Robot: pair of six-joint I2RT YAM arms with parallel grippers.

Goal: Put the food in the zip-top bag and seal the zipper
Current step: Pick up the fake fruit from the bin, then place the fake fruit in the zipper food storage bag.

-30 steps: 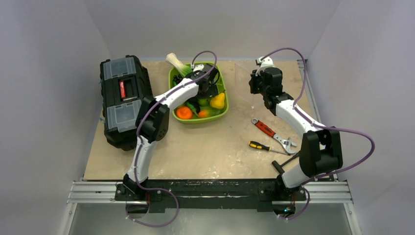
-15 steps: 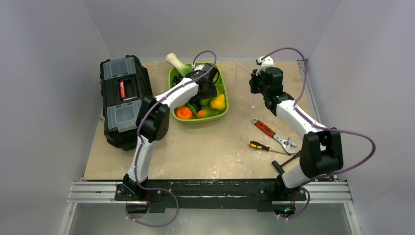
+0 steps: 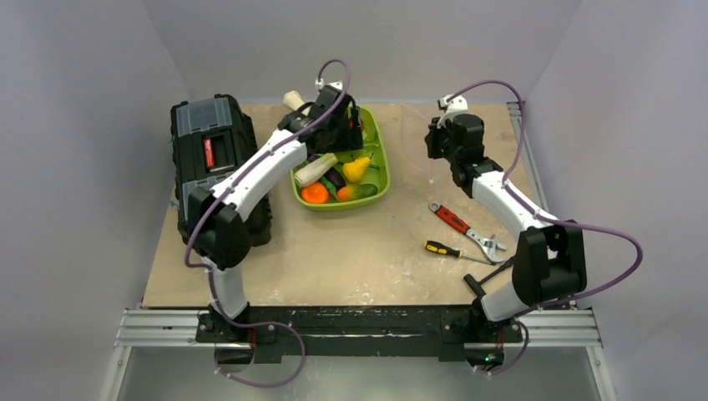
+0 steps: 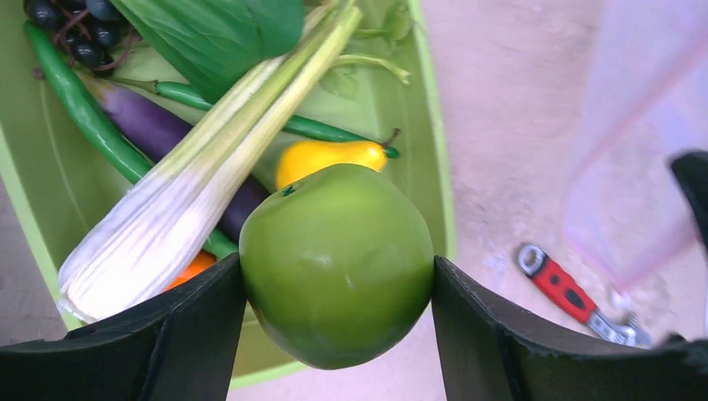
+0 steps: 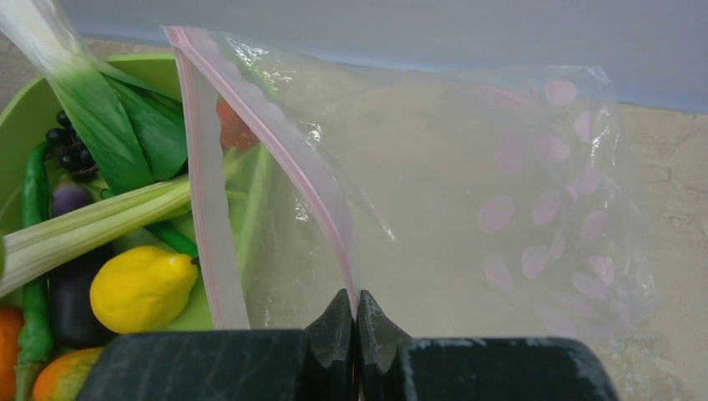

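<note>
My left gripper [image 4: 336, 274] is shut on a glossy green round fruit [image 4: 336, 263] and holds it above the green tray [image 4: 438, 175]. In the top view the left gripper [image 3: 341, 132] hovers over the tray's back half. More food lies in the tray: a yellow pear [image 5: 142, 288], a pale leek [image 4: 209, 175], a purple eggplant and an orange piece [image 3: 315, 193]. My right gripper [image 5: 356, 305] is shut on the pink zipper [image 5: 275, 142] of the clear zip-top bag [image 5: 467, 192]. The bag hangs upright to the right of the tray with its mouth open toward it.
A black toolbox [image 3: 209, 167] stands at the left of the table. A red-handled wrench [image 3: 455, 221] and a yellow screwdriver [image 3: 447, 249] lie in front of the right arm. The tray's rim [image 3: 381, 171] sits close to the bag [image 3: 415, 142].
The left gripper closed on the green fruit and rose out of the tray toward the back. The leek now lies across the tray. The right arm and bag held still.
</note>
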